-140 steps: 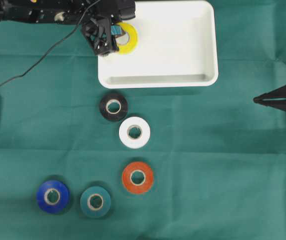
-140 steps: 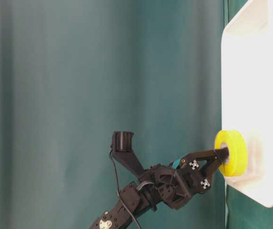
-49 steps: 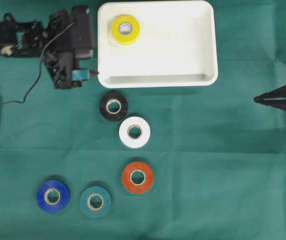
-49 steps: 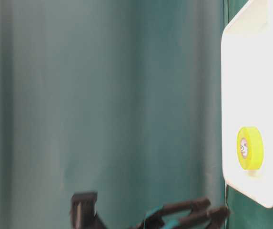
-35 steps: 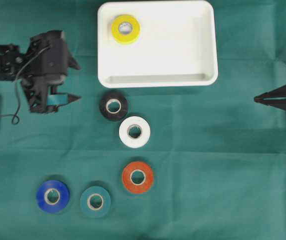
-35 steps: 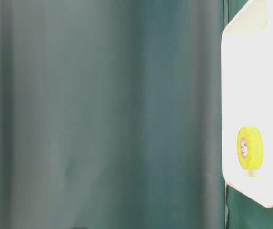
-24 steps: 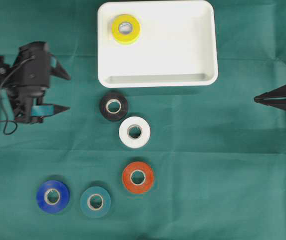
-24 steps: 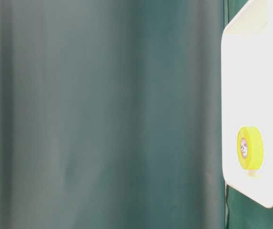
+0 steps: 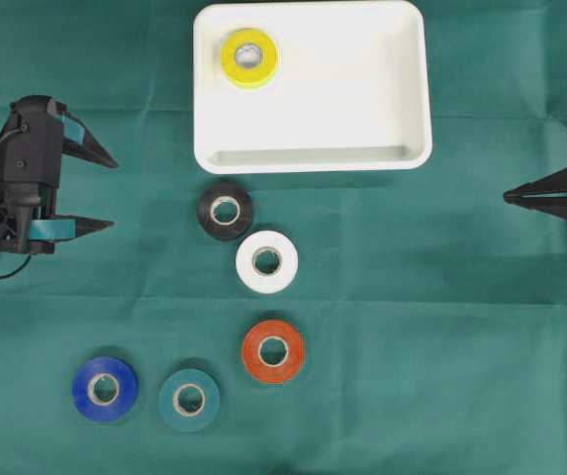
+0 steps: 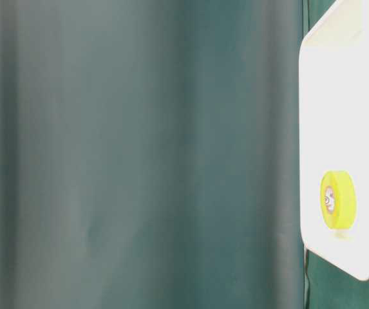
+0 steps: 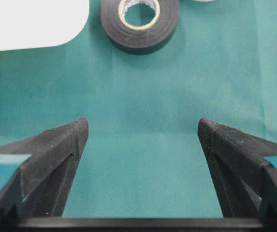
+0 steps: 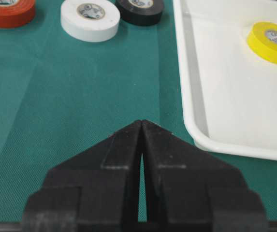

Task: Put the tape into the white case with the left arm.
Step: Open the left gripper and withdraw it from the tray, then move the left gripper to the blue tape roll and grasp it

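Green cloth [image 9: 441, 327] under case [image 9: 417, 89], tape rolls [image 9: 266, 261].

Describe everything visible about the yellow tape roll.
The yellow tape roll is a glossy bright-yellow ring wound on a pale core with a printed inner label. It lies flat, hole up, on the floor of the white case, in the corner at the upper left of the overhead view, close to the walls; whether it touches them is unclear. No gripper touches it, and it is the only roll inside the case.

I see only the green cloth [image 9: 441, 317] beneath everything — creased in places, spread across the table.
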